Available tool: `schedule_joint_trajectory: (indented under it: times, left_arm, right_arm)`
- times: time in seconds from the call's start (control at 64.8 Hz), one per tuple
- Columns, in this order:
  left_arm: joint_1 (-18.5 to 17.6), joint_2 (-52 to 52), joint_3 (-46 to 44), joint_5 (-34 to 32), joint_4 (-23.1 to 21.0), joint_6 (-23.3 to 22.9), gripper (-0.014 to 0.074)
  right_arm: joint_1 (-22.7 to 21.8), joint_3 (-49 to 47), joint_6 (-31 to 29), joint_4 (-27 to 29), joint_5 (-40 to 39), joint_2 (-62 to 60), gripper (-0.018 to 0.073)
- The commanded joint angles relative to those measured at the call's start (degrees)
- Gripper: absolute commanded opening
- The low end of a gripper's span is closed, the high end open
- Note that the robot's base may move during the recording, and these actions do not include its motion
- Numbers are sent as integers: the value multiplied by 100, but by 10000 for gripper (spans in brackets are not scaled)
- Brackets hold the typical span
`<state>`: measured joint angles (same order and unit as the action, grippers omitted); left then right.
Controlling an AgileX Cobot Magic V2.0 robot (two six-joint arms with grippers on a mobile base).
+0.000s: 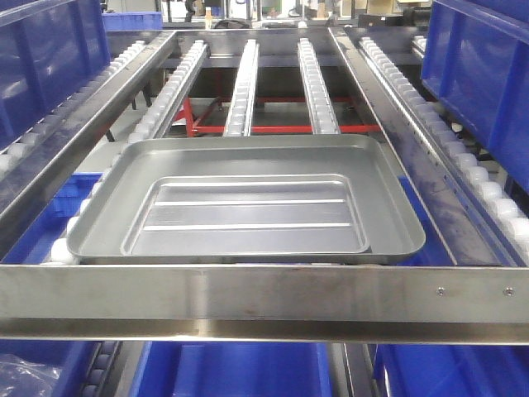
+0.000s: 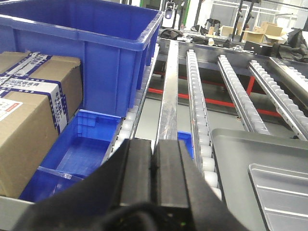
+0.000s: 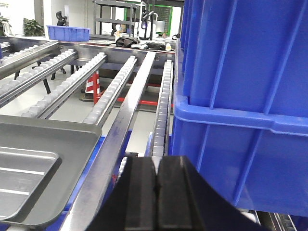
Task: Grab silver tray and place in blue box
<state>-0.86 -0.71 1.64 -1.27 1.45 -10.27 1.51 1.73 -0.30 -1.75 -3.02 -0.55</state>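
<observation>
The silver tray (image 1: 248, 203) lies flat on the roller rails at the near end of the conveyor, its recessed centre showing two long ridges. Its left part shows in the left wrist view (image 2: 260, 173) and its right corner in the right wrist view (image 3: 43, 159). My left gripper (image 2: 154, 166) is shut and empty, left of the tray over a steel rail. My right gripper (image 3: 156, 185) is shut and empty, right of the tray beside a tall blue box (image 3: 245, 96). Another blue box (image 2: 82, 53) stands on the left. Neither gripper shows in the front view.
A steel crossbar (image 1: 264, 302) runs across the front of the conveyor. Roller rails (image 1: 244, 91) run away behind the tray. Cardboard cartons (image 2: 29, 110) and a low blue bin (image 2: 82, 149) sit at the left. Blue bins (image 1: 248, 368) lie under the crossbar.
</observation>
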Motion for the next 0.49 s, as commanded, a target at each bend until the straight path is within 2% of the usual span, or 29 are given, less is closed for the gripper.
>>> schedule_joint_trajectory:
  times: [0.0, 0.479]
  left_arm:
    - [8, -81, -6, -493, -47, 8, -96]
    - [8, -81, -6, -493, -47, 8, -96]
  right_arm:
    - [-25, 18, -63, 8, -508, -119, 50]
    - [-25, 18, -63, 8, -508, -119, 50]
